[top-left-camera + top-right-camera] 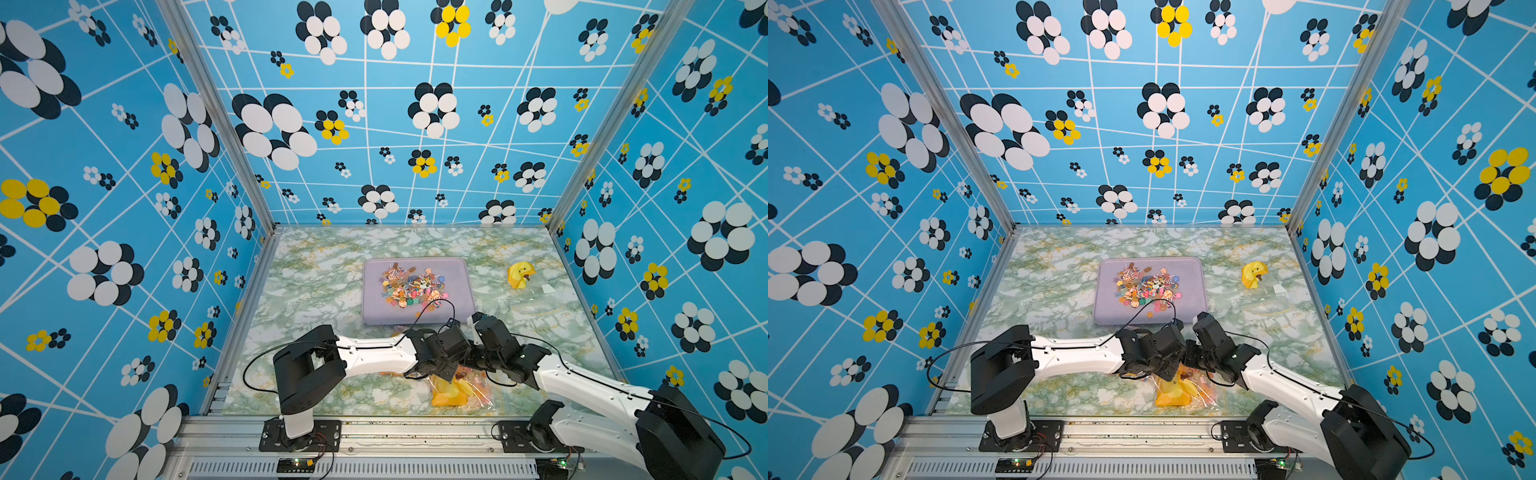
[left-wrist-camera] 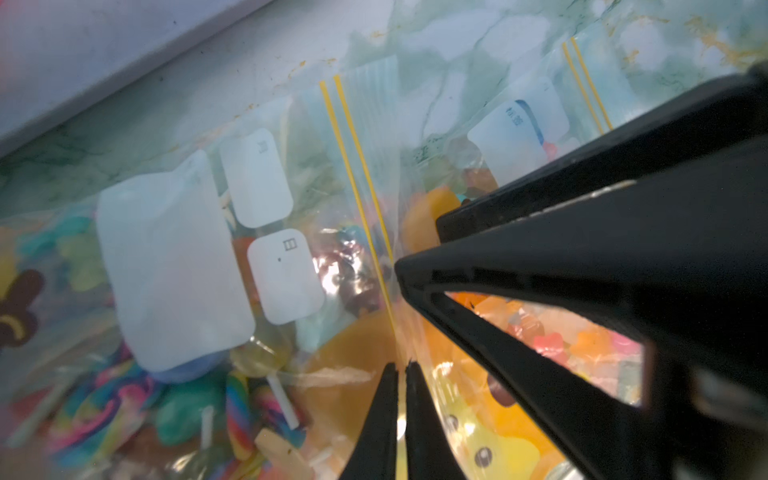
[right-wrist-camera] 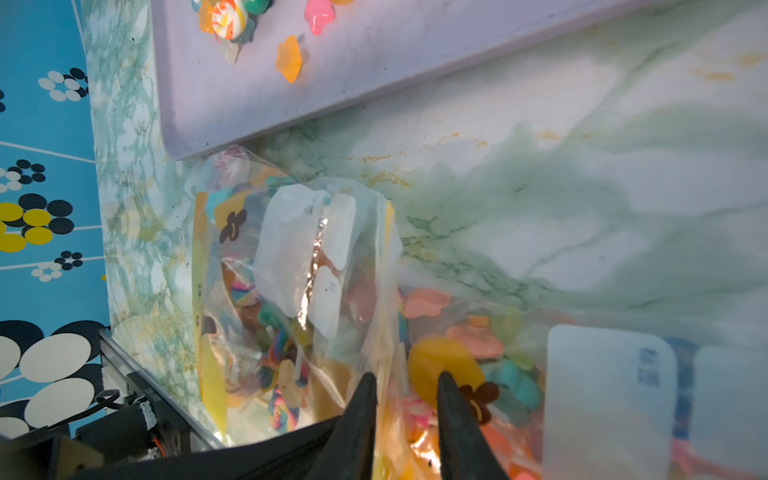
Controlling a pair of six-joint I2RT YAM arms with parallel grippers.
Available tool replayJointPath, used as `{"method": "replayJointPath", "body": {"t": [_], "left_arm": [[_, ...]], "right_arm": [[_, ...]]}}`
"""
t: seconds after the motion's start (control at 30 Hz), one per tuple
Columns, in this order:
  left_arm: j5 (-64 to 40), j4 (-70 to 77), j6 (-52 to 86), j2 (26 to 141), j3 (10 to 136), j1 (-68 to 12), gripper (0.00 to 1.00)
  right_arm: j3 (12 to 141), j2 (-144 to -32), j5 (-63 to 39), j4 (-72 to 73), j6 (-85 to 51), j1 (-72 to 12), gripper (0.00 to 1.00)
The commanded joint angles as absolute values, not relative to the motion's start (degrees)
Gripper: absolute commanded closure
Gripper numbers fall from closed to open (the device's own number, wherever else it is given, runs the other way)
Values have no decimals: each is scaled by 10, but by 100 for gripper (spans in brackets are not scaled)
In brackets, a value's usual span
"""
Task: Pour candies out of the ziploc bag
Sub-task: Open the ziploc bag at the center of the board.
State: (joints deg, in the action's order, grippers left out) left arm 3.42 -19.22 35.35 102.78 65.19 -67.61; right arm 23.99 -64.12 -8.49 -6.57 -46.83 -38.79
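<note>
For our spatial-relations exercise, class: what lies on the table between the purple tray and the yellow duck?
Nothing: in both top views, only bare marbled table shows between the tray and the duck.

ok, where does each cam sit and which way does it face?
Both top views: high over the arm bases, looking down at table and tray; both arms show.
Left wrist: on the left arm, looking along the left hand, shut on a bag; the right hand intrudes.
Right wrist: on the right arm, looking along the right hand at bagged candies.
Shared: both wrist views catch the tray edge.
</note>
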Motion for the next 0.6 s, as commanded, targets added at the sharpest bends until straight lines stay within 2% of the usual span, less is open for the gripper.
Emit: {"method": "replayJointPath", "body": {"t": [0.0,0.1,0.3,0.57], "left_arm": [[33,-196,353,1013,649,-674,90],[31,-193,354,1010,648,-673,88],[33,-190,354,1002,647,-672,76],[34,-188,353,1000,649,-672,72]], "right_arm": [[232,-658,-94,-36,-481,-396,75],[239,-670,-101,-32,-480,-402,82],[254,-665,-102,-47,-480,-407,92],[267,-632,-91,-74,-475,-408,98]]}}
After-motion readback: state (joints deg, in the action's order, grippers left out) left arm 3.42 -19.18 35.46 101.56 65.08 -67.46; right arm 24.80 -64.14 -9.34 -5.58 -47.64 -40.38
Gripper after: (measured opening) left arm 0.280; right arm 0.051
